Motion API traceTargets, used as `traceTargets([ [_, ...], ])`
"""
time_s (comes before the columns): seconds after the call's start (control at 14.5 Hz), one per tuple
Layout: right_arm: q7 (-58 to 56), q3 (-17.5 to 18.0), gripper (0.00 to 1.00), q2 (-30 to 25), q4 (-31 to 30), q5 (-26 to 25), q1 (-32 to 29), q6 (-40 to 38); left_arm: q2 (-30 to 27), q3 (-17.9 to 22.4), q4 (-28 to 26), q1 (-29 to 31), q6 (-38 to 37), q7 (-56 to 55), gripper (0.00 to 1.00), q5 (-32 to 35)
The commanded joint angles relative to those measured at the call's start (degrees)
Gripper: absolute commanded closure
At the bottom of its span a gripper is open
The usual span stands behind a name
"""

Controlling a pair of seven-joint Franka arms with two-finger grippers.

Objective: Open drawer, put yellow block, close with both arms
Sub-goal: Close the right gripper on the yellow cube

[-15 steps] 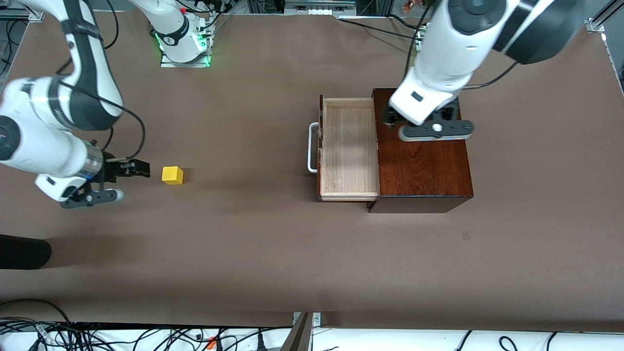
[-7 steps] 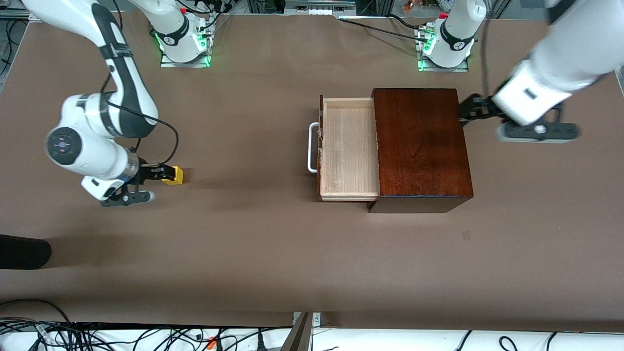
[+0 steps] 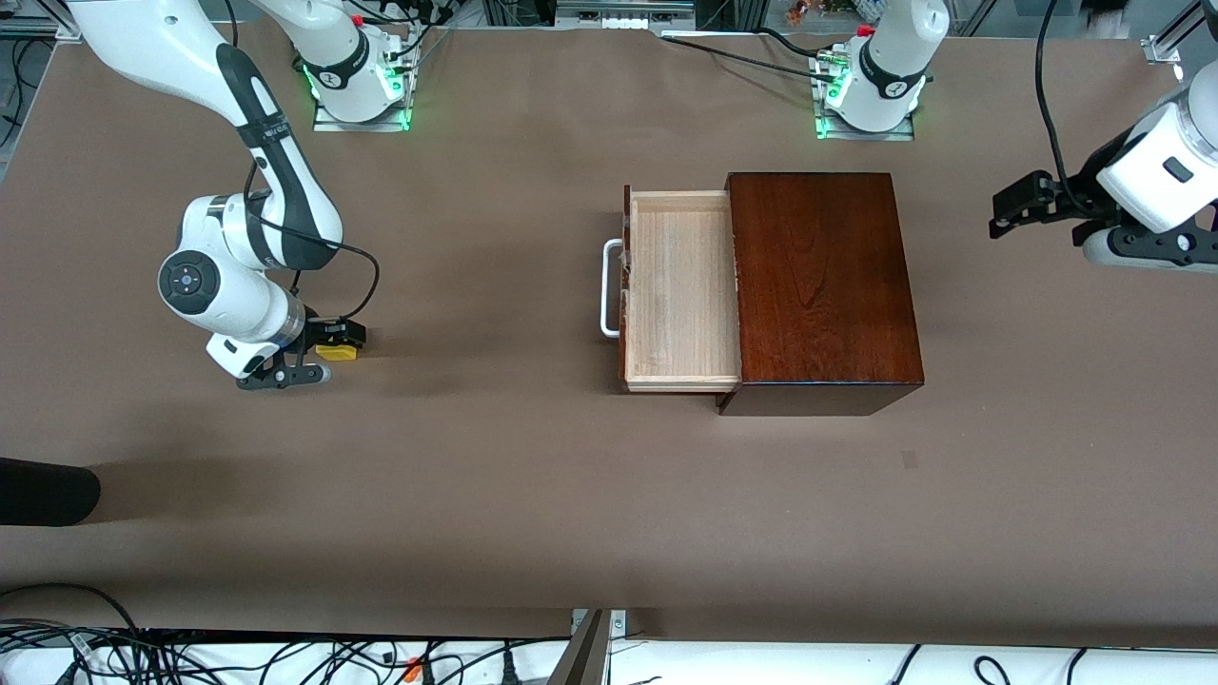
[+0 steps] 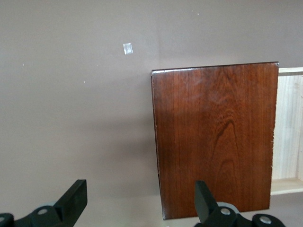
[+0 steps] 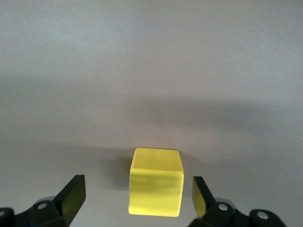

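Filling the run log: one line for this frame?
drawer: open, nothing inside | yellow block: on table, between open fingers of right gripper, not gripped | left gripper: open, over table beside wooden box

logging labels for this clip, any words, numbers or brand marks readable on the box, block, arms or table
No text can be read.
Box: bare wood grain, no label.
Drawer: bare pale wood.
Block: plain yellow faces.
Right gripper, open around the block: no marks.
Left gripper, open over the table: no marks.
Small pale patch on the table: blank.
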Motion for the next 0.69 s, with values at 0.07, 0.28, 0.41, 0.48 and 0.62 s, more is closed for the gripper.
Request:
traceTargets([
  [0.07, 0.0, -0.3, 0.00, 0.5, -1.7, 0.2, -0.7, 2.8, -2.8, 0.6, -4.3, -0.5, 3.2, 1.6, 0.00, -0.8],
  [0.28, 0.1, -0.3, 0.01, 1.2, -2.1, 0.2, -1.0, 3.4, -2.6, 0.0, -3.2, -0.4, 2.7, 1.2, 0.00, -0.8],
  [0.41, 0.1, -0.3, 0.03, 1.2, -2.1, 0.2, -1.0, 3.3, -2.6, -0.1, -3.2, -0.4, 2.4, 1.3, 0.00, -0.6],
  [0.48, 0.1, -0.3, 0.05, 1.2, -2.1, 0.2, -1.0, 3.3, -2.6, -0.2, -3.2, -0.5, 2.4, 1.4, 0.00, -0.3],
  [0.62, 0.1, -0.3, 0.14, 1.2, -2.5, 0.2, -1.0, 3.3, -2.6, -0.1, -3.2, -0.4, 2.4, 1.5, 0.00, 0.0],
])
